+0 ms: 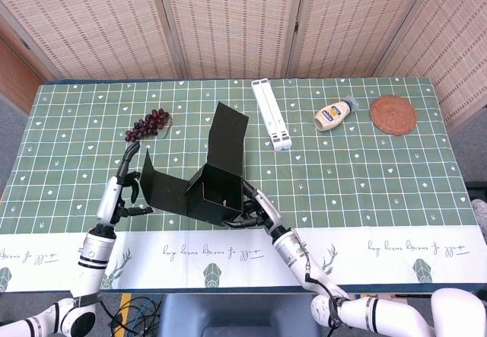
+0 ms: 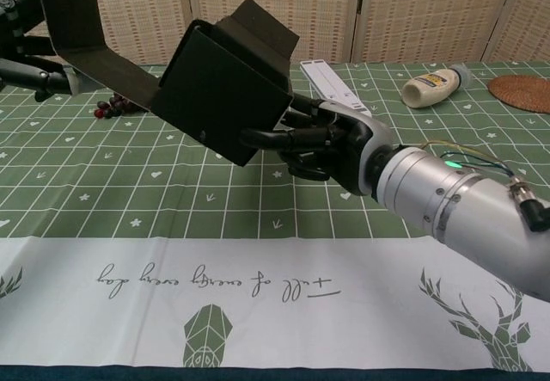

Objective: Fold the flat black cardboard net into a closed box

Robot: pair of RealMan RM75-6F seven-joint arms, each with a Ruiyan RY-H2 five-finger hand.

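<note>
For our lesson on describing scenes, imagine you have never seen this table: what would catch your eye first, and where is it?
The half-folded black cardboard box stands out, held up near the table's front middle by the right hand, its flaps sticking up and out to the left. The left hand sits beside its left flap. Behind it lie dark grapes on the left, and a mayonnaise bottle and round woven coaster at the far right.

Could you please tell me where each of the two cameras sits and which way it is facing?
Head view: sits high above the near table edge, looking steeply down on the whole green tablecloth; both arms show, left hand and right hand.
Chest view: sits low at the near edge, looking down at a slant across the table toward the screen; the right hand and forearm fill it, the left hand shows at the left edge.
Shared: the black box, grapes and bottle.
</note>
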